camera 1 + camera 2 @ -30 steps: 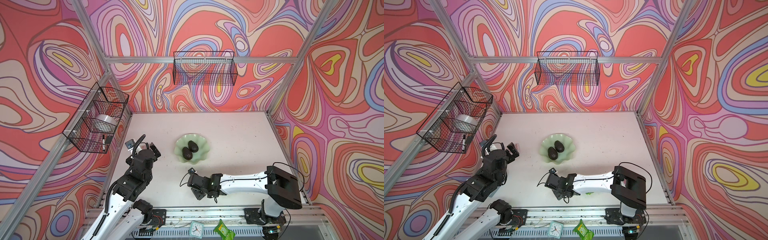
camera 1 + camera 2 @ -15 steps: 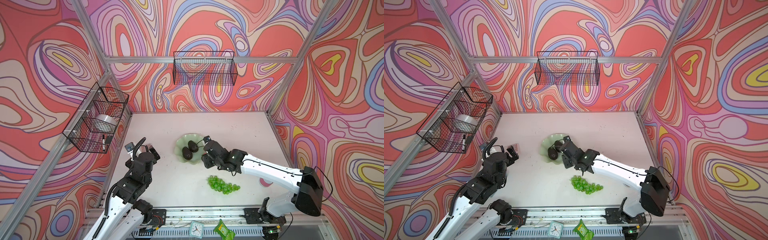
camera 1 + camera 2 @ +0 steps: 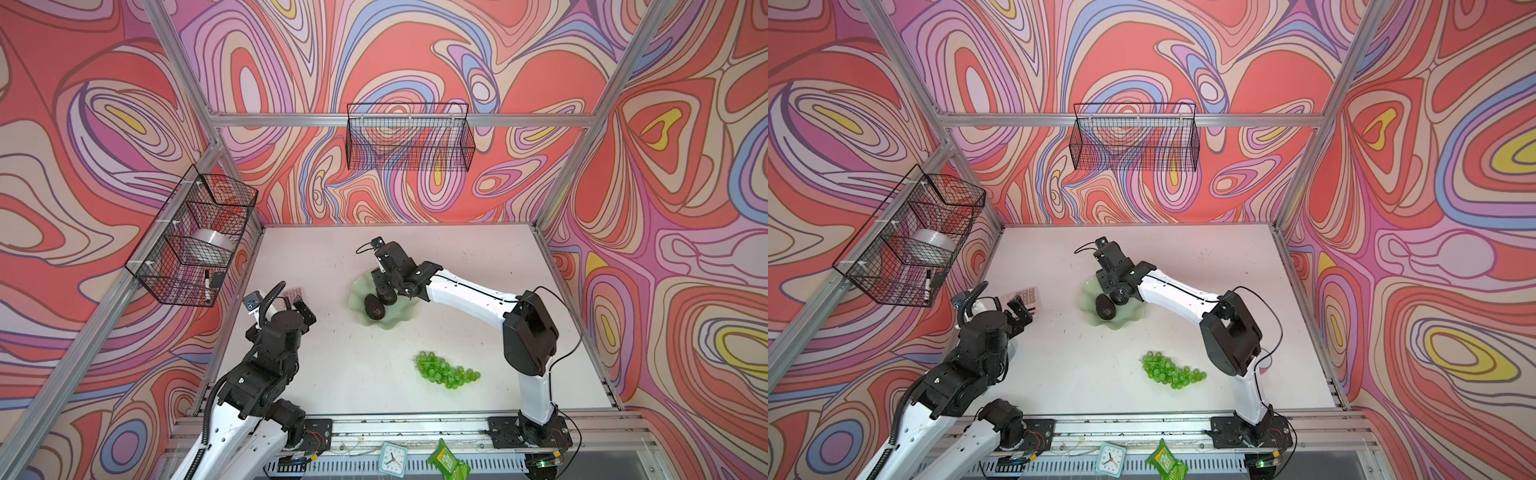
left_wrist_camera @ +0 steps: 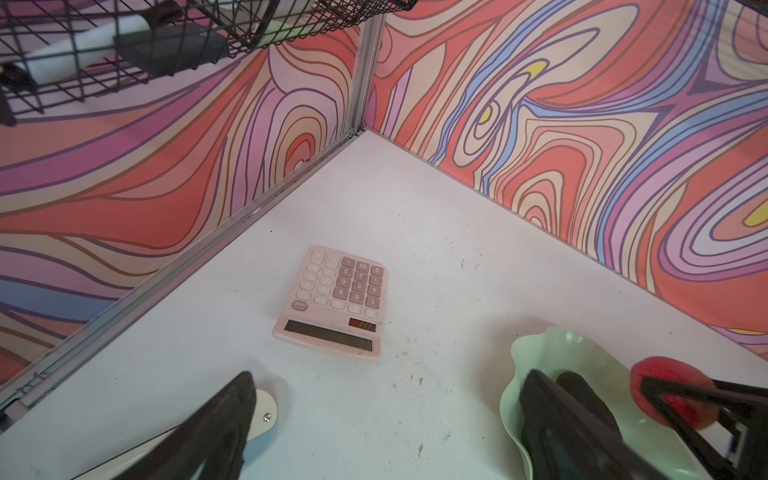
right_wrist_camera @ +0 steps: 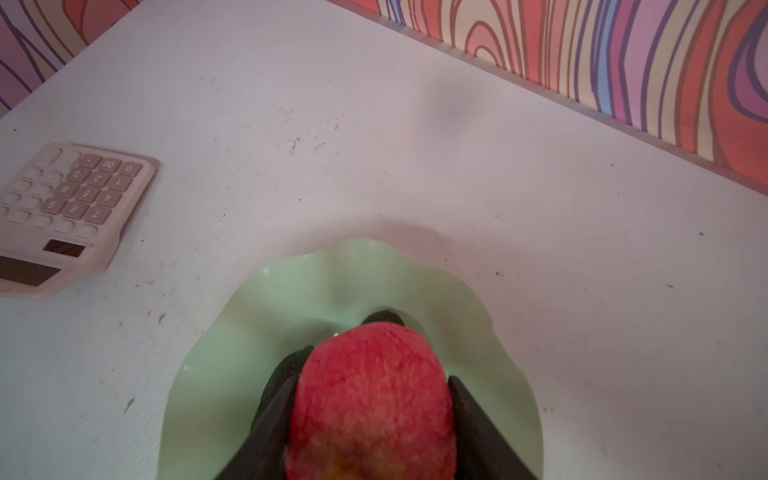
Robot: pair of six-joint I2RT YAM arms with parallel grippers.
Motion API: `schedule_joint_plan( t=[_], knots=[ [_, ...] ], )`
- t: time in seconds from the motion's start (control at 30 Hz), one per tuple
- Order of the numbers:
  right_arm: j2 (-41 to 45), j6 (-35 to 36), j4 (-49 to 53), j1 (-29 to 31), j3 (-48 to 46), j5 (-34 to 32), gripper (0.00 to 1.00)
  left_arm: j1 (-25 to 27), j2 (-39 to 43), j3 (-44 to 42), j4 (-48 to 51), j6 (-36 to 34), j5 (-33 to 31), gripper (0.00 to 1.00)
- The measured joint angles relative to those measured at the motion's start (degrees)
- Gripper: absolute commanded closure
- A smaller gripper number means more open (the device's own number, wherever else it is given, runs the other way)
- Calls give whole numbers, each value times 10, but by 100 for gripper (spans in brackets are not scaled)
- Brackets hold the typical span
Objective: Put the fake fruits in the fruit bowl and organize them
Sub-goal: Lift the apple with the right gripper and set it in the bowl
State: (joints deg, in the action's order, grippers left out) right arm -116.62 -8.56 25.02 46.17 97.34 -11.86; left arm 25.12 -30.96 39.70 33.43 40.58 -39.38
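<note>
I work in a robot test cell, a lab rig and no one's home. An aluminium frame [image 3: 519, 121] boxes me in, and its walls [image 3: 104, 124] are panels printed with loud swirls of red, purple and blue. My left arm [image 3: 266, 370] and right arm [image 3: 473, 295] are bolted to a slotted metal rail [image 3: 415, 424] along the front of a bare, scuffed white tabletop [image 3: 478, 266]. Black wire baskets hang on the back wall [image 3: 409, 137] and the side wall [image 3: 195, 237]. Unrelated props lie about: a pink calculator [image 4: 336, 303], a small clock [image 3: 392, 457], a green snack packet [image 3: 449, 459].
</note>
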Motion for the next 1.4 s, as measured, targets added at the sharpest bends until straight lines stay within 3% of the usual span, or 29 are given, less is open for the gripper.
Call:
schedule_joint_plan(
  t=[0.5, 0.77, 1.03, 1.2, 1.4],
  knots=[
    [-100, 28, -29, 0, 41, 29, 48, 0, 20, 0, 21, 17, 6, 0],
    [-125, 33, -38, 0, 61, 35, 34, 0, 30, 0, 30, 21, 6, 0],
    [-124, 34, -40, -1, 66, 38, 27, 0, 32, 0, 32, 21, 9, 0],
    [-58, 34, -52, -4, -1, 26, 21, 0, 31, -1, 29, 19, 23, 0],
    [162, 34, -58, -8, -170, 20, 15, 0, 19, -7, 10, 10, 48, 0]
  ],
)
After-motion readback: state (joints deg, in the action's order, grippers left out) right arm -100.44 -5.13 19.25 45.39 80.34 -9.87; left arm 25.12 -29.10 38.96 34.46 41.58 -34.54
